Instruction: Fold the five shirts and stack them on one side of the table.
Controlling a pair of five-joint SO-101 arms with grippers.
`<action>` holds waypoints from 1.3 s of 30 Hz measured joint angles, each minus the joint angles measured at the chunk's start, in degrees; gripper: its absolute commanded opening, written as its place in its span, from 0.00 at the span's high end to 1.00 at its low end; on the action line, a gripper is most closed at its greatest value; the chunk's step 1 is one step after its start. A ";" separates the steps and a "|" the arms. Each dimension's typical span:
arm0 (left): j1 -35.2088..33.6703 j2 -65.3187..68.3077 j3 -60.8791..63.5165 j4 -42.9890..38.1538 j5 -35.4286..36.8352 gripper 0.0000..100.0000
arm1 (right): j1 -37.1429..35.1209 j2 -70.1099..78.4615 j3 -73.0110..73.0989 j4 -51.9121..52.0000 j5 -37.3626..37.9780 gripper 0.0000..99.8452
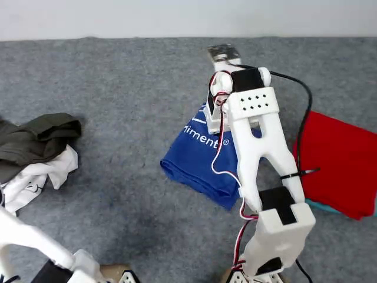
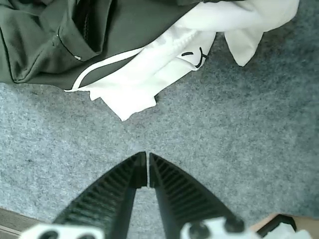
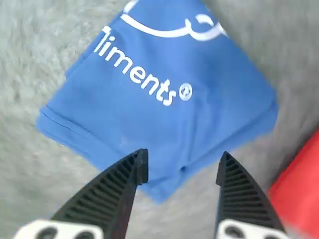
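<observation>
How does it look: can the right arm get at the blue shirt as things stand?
Probably yes. The right gripper hangs open right above the blue shirt, nothing lies between them, and the red shirt sits off to one side, clear of it.

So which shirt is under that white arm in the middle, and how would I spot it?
Look at the middle of the grey table, just under the tall white arm. There lies the blue shirt, folded into a rough square, with the open right gripper above it. It alone carries white lettering; the red shirt beside it is plain.
</observation>
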 measured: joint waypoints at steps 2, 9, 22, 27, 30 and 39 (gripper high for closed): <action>0.00 0.00 0.00 0.00 0.00 0.97 | -0.26 -0.09 0.00 0.97 -6.59 0.72; 0.00 0.00 0.00 0.00 0.00 0.97 | -0.18 -0.97 0.09 0.97 -20.22 0.63; 0.00 0.00 0.00 0.00 0.00 0.97 | -1.49 -8.18 20.92 -9.85 -27.78 0.63; 0.00 0.00 0.00 0.00 0.00 0.97 | -1.76 -8.18 35.34 -28.84 -29.10 0.63; 0.00 0.00 0.00 0.00 0.00 0.97 | -0.26 -8.18 43.78 -40.18 -29.10 0.63; 0.00 0.00 0.00 0.00 0.00 0.97 | 2.11 -7.38 53.54 -53.01 -29.10 0.64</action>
